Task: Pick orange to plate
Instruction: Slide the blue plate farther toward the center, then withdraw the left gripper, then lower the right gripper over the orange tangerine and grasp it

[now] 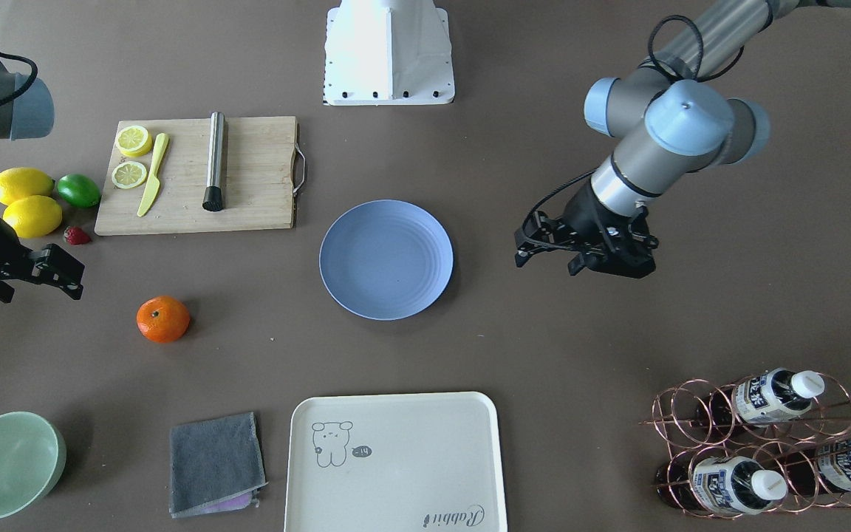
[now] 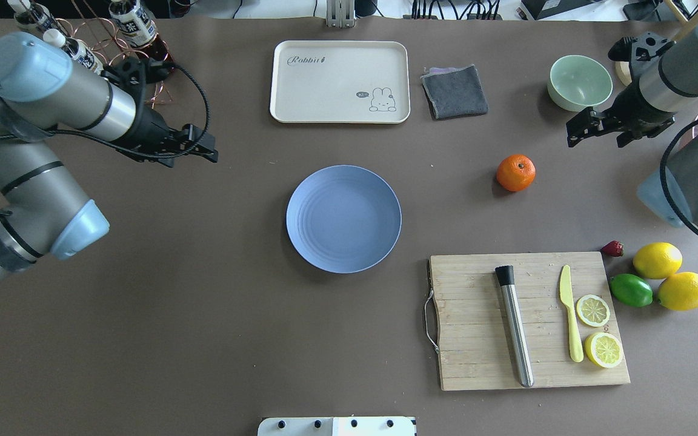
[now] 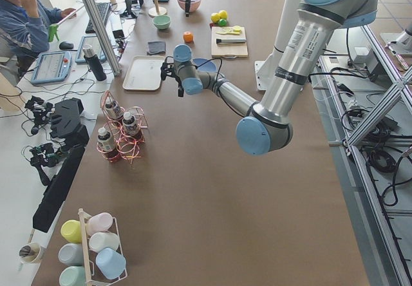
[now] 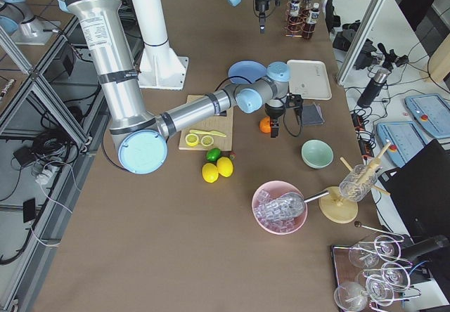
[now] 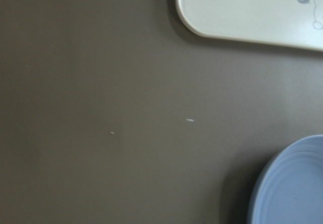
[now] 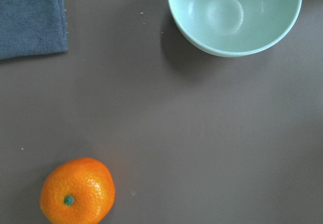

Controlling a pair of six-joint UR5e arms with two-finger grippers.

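The orange (image 2: pixel 515 172) lies alone on the brown table, to the right of the blue plate (image 2: pixel 343 218) and well apart from it. The plate, at the table's middle, carries nothing. My right gripper (image 2: pixel 594 139) hovers open above the table between the orange and the green bowl, with nothing between its fingers. Its wrist view shows the orange (image 6: pixel 77 191) at the lower left. My left gripper (image 2: pixel 203 151) hangs open and empty to the left of the plate. The left wrist view catches only the plate's rim (image 5: pixel 292 183) and a corner of the cream tray.
A wooden cutting board (image 2: pixel 476 290) with a metal rod, yellow knife and lemon slices sits near the robot. Lemons (image 2: pixel 657 260), a lime (image 2: pixel 631 290) and a strawberry lie beside it. At the far edge are a green bowl (image 2: pixel 579 82), grey cloth (image 2: pixel 455 91), cream tray (image 2: pixel 325 91) and bottle rack (image 1: pixel 765 443).
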